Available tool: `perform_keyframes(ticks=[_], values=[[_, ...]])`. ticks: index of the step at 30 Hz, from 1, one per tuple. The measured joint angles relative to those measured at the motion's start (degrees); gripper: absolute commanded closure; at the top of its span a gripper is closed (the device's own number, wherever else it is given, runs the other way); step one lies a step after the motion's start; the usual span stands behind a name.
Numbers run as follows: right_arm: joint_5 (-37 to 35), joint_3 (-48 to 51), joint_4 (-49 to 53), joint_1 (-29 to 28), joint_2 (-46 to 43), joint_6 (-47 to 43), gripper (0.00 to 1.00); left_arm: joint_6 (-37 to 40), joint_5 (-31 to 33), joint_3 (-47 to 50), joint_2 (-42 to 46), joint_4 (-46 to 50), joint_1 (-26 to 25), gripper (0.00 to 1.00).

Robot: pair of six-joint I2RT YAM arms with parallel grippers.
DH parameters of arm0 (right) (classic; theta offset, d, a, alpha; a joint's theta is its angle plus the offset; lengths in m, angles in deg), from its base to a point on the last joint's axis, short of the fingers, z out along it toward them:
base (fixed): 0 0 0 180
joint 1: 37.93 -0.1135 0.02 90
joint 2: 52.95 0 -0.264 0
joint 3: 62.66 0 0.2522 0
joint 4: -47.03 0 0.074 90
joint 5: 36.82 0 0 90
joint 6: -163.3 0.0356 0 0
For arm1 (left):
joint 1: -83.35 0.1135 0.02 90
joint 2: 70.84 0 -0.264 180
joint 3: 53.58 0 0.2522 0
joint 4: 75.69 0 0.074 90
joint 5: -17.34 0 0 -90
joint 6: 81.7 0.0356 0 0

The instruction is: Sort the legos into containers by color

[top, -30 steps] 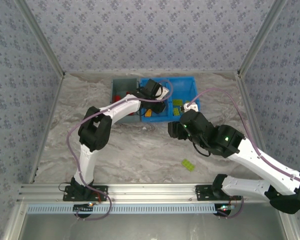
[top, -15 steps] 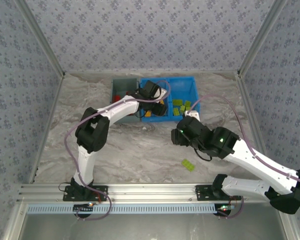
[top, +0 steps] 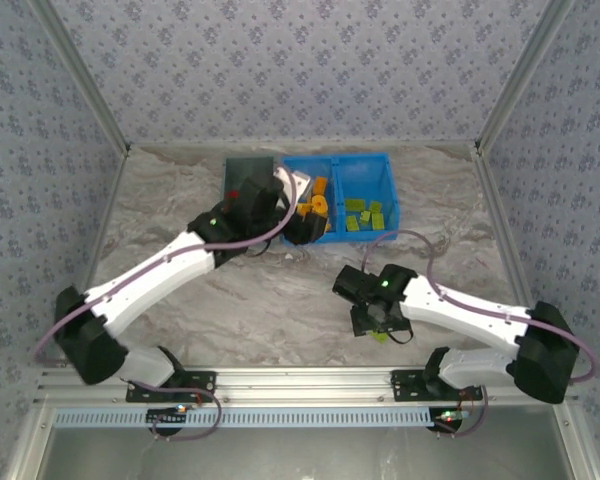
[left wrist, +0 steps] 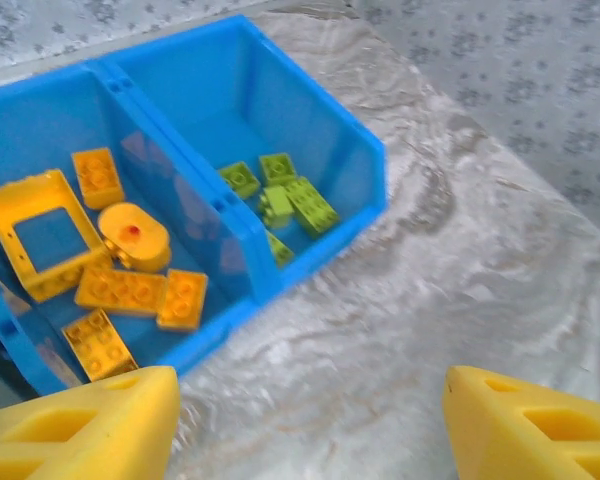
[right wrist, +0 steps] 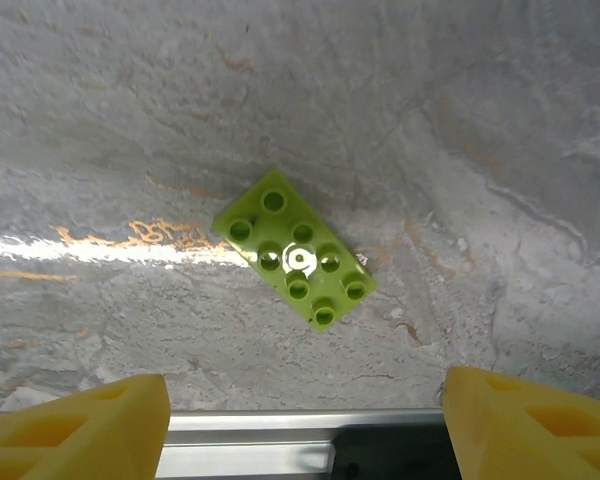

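No text, number or sign is legible on the legos (right wrist: 295, 260) or the blue bin (left wrist: 270, 80).

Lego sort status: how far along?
Done: orange bricks lie in one blue bin compartment, green bricks in the other; a red brick shows in the gray bin. In hand: nothing; left fingers and right fingers both open. Left: one loose green brick on the table, under the right fingers.

gray bin (top: 245, 168): near half hidden by left arm (top: 160, 272) | blue bin (left wrist: 320, 110): cut off at left edge
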Motion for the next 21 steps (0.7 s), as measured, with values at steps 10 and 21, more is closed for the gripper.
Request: perform_keyframes(ticks=[10,21], values=[[3.63,-0.02,-2.82,3.19,11.69,-4.66,0.27,-5.57,2.34,11.85,17.22,5.77,-7.28,0.26],[6.05,2.99,-8.24,10.99,16.41,-8.41,0.37,-10.12,5.11,14.51,24.06,9.11,-11.08,0.26]])
